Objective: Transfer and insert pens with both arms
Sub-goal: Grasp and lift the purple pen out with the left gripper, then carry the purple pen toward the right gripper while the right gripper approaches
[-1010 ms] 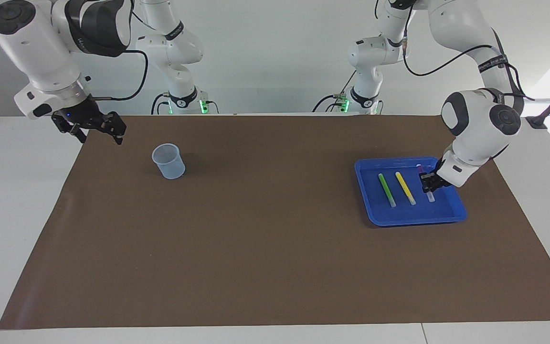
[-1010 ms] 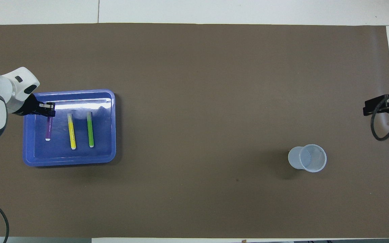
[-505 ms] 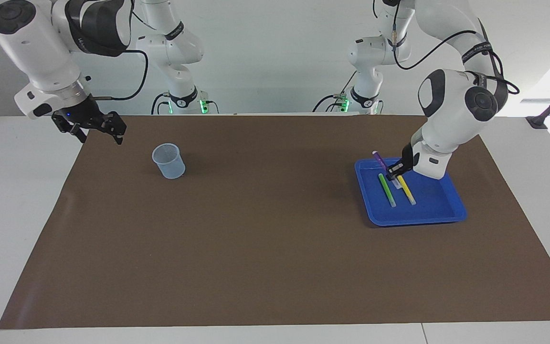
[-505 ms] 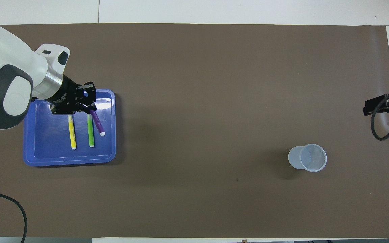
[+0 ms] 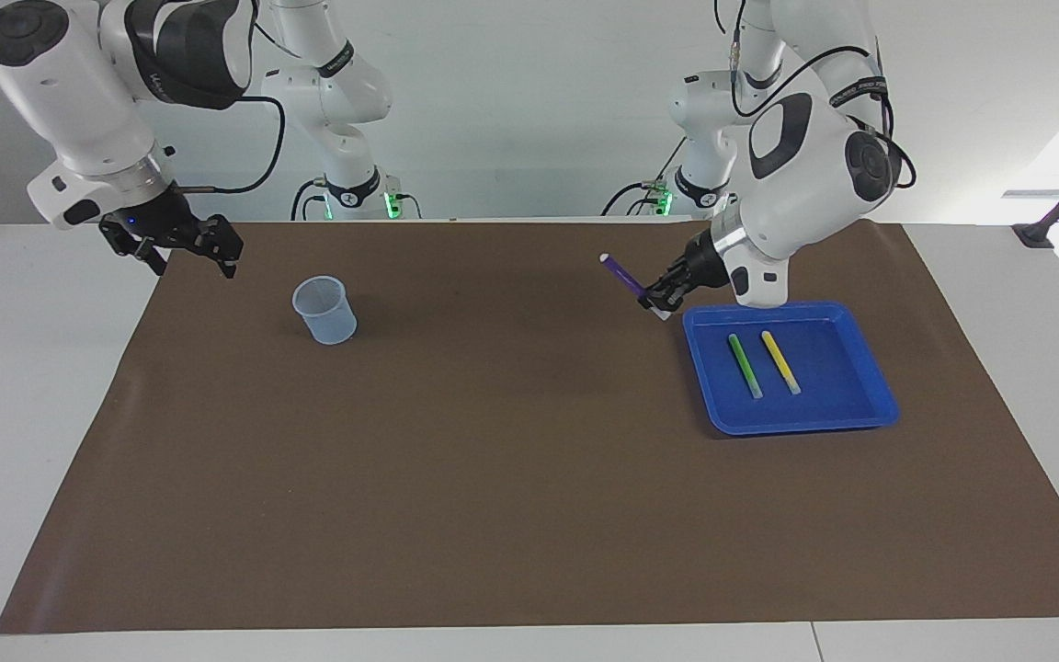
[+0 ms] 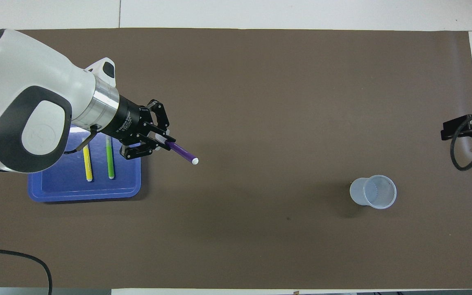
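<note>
My left gripper (image 5: 656,301) (image 6: 160,143) is shut on the purple pen (image 5: 622,273) (image 6: 182,152) near its pale cap end, up in the air over the brown mat just beside the blue tray (image 5: 870,405) (image 6: 55,190). The pen's free end points toward the right arm's end of the table. The green pen (image 5: 744,364) (image 6: 110,160) and the yellow pen (image 5: 780,361) (image 6: 87,165) lie side by side in the tray. My right gripper (image 5: 187,248) (image 6: 459,128) waits open above the mat's edge at its own end, holding nothing.
A clear plastic cup (image 5: 324,310) (image 6: 373,191) stands upright on the brown mat (image 5: 511,460) toward the right arm's end. Two slimmer white arms (image 5: 346,110) stand at the robots' edge of the table.
The left gripper lifted the purple pen out of the tray and carried it toward the middle of the table, tilting it. The right arm has stayed put.
</note>
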Controlling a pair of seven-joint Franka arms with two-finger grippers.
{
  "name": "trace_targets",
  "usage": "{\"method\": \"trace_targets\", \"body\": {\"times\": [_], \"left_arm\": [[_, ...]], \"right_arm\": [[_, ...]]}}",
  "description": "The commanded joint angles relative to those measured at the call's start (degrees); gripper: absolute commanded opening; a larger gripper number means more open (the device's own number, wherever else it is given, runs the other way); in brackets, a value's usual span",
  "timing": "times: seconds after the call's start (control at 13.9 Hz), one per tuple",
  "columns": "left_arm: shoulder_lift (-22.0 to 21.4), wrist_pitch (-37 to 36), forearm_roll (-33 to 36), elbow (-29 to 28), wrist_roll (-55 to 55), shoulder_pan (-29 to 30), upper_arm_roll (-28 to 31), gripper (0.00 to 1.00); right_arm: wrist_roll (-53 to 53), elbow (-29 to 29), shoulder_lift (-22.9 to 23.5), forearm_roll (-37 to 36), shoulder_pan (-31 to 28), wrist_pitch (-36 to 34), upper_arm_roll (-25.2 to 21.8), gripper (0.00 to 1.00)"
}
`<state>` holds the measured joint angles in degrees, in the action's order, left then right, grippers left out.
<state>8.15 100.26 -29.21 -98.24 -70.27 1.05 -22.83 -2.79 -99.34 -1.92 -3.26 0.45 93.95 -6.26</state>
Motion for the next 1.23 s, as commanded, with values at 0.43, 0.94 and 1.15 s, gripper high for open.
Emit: {"method": "trace_targets", "body": {"times": [0.43, 0.94, 1.15], "left_arm": [[-3.75, 18.8, -18.15, -8.54, -19.62, -1.48, -8.28, 0.0], [-6.47, 33.04, -27.65, -15.04, -25.25, -9.83, -8.46, 0.0], [-7.09, 39.03, -30.99, -17.24, -26.05, -13.09, -8.55, 0.0]], "right_arm": [[-1.17, -2.0, -2.56, 28.1, 0.6, -1.93, 1.16, 1.0], [5.67, -6.65, -4.58, 37.98, 9.29, 2.19, 1.95, 1.0], [11.91, -8.42, -5.11, 38.07, 13.69, 8.86, 2.04, 1.0]]}}
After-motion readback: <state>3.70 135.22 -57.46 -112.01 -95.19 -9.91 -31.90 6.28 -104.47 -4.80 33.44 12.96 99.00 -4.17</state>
